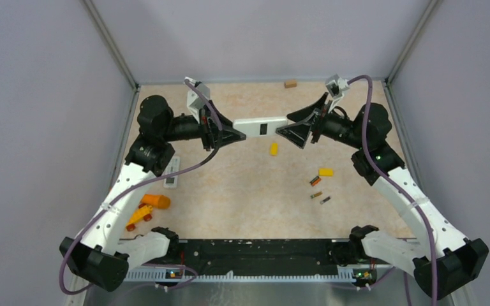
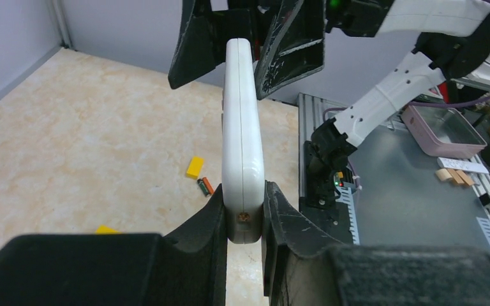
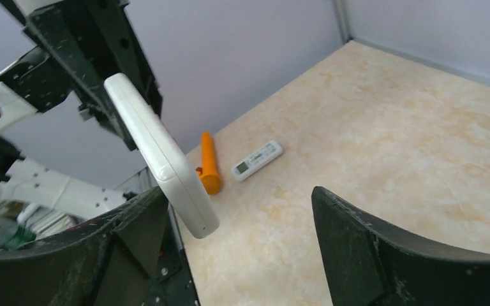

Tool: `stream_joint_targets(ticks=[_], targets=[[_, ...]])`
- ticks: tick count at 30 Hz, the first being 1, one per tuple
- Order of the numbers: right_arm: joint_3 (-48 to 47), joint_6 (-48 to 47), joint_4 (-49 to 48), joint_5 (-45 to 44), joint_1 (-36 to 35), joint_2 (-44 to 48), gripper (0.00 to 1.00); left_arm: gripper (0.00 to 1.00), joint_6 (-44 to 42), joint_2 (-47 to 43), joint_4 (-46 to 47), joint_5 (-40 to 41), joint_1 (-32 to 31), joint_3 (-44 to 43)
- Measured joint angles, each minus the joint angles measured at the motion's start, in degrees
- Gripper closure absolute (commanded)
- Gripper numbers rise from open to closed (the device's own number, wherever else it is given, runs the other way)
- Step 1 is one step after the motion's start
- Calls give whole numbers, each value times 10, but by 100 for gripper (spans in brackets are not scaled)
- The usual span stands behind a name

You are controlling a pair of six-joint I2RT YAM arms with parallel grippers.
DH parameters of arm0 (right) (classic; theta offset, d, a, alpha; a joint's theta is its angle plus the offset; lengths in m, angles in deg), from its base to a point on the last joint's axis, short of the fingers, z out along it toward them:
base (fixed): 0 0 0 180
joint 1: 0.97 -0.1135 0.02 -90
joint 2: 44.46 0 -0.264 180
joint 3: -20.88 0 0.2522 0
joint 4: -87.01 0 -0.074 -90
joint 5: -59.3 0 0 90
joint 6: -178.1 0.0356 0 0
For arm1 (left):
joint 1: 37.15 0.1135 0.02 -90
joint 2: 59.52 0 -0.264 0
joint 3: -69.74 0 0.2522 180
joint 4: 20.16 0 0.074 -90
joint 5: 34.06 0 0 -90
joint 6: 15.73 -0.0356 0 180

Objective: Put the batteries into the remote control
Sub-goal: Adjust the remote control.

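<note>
The slim white remote control [image 1: 255, 127] is held level above the table, its dark battery recess [image 1: 263, 129] facing up. My left gripper [image 1: 235, 135] is shut on its left end; the left wrist view shows the remote [image 2: 242, 127] edge-on between the jaws. My right gripper [image 1: 288, 132] is open at the remote's right end. In the right wrist view the remote [image 3: 159, 156] lies against the left finger [image 3: 134, 223], far from the other finger [image 3: 370, 242]. Four small batteries lie on the table to the right: two orange and two dark [image 1: 317, 194] [image 1: 325, 200].
Two yellow blocks [image 1: 274, 148] [image 1: 325, 171] lie near the batteries. A second white remote with buttons [image 1: 173, 172], a larger orange cylinder [image 1: 156, 201] and an orange toy [image 1: 139, 217] lie at the left. A small brown block [image 1: 290, 83] sits by the back wall.
</note>
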Motion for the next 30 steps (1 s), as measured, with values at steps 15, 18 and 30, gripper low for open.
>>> stream_joint_targets(ticks=[15,18,30], targets=[[4,29,-125,211,0,-11,59,98,48,-16,69,-84,1,16],[4,46,-153,227,0,-19,78,87,61,-16,81,-81,1,19],[64,181,-323,159,0,-35,100,9,207,-13,230,-1,-1,50]])
